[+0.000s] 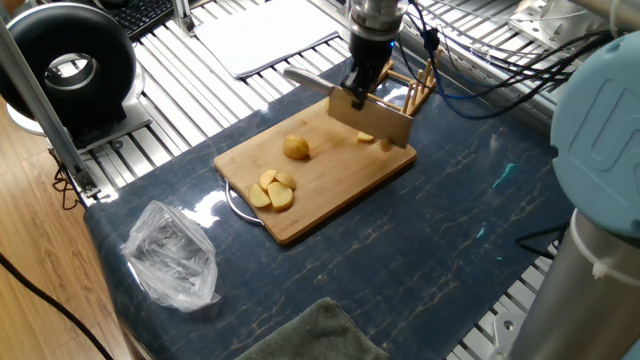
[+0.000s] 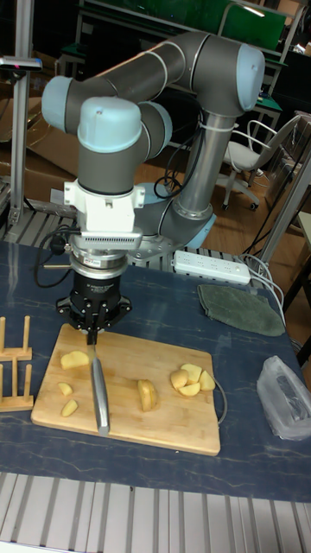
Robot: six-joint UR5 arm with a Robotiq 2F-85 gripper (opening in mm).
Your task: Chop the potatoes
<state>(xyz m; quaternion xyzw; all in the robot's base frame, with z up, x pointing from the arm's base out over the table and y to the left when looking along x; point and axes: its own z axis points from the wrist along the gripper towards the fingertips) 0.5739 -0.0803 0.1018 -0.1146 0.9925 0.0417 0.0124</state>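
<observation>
Gripper (image 2: 93, 329) clamped on the top edge of a knife (image 2: 101, 393), blade edge-down over the bamboo board (image 2: 164, 422); can't tell if the edge touches the wood. In fixed view the blade (image 1: 372, 118) hangs by the board's far corner.

Potatoes: one rounded half (image 1: 296, 148) mid-board, a cluster of wedges (image 1: 271, 191) nr the board's front edge, a few small pcs (image 2: 69, 385) on the other side of the blade.

Around: wooden rack (image 1: 412, 93) just behind the blade, w/ cables (image 1: 480, 75) trailing past it. Metal ring (image 1: 238, 206) sticks out from under the board edge. Crumpled clear plastic bag (image 1: 172, 252) on the dark mat, apart from the board. Green-grey cloth (image 2: 240, 308) behind the board in tall view. White power strip (image 2: 212, 266) nr the arm base.
</observation>
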